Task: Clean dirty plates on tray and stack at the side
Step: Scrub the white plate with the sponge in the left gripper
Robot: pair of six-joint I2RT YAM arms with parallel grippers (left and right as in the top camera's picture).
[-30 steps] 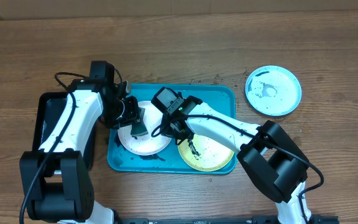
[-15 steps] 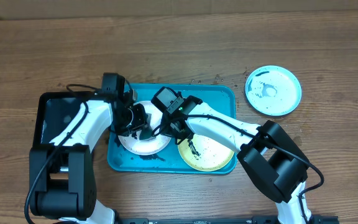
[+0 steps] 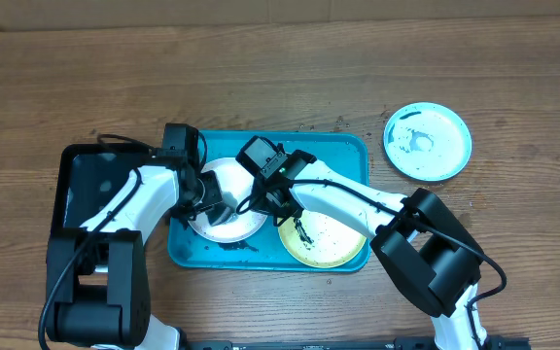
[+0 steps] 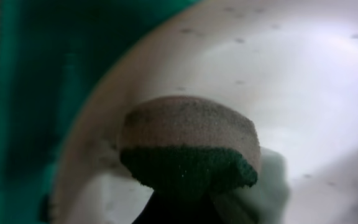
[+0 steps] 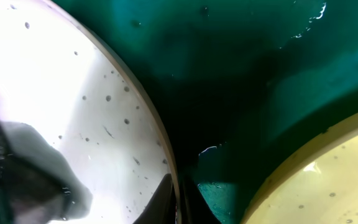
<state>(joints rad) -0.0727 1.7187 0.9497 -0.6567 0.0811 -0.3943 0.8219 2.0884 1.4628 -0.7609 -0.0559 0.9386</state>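
Observation:
The turquoise tray [image 3: 331,158] holds a white plate [image 3: 238,183] and a yellow-green plate [image 3: 331,241] with a black smear. My left gripper [image 3: 212,210] is shut on a tan-and-green sponge [image 4: 188,149], which presses on the white plate [image 4: 303,81] near its left edge. My right gripper [image 3: 263,201] is shut on the white plate's right rim [image 5: 166,155], one finger above it and one below. A light blue plate [image 3: 428,142] with dark marks lies on the table to the right of the tray.
A black tray [image 3: 78,190] stands left of the turquoise one, under my left arm. Dark residue lies on the turquoise tray floor [image 3: 229,249] in front of the white plate. The yellow-green plate's rim [image 5: 309,168] lies close to my right fingers.
My left arm has moved down, pressing the sponge onto the white plate. My right gripper has stayed on the plate's rim.

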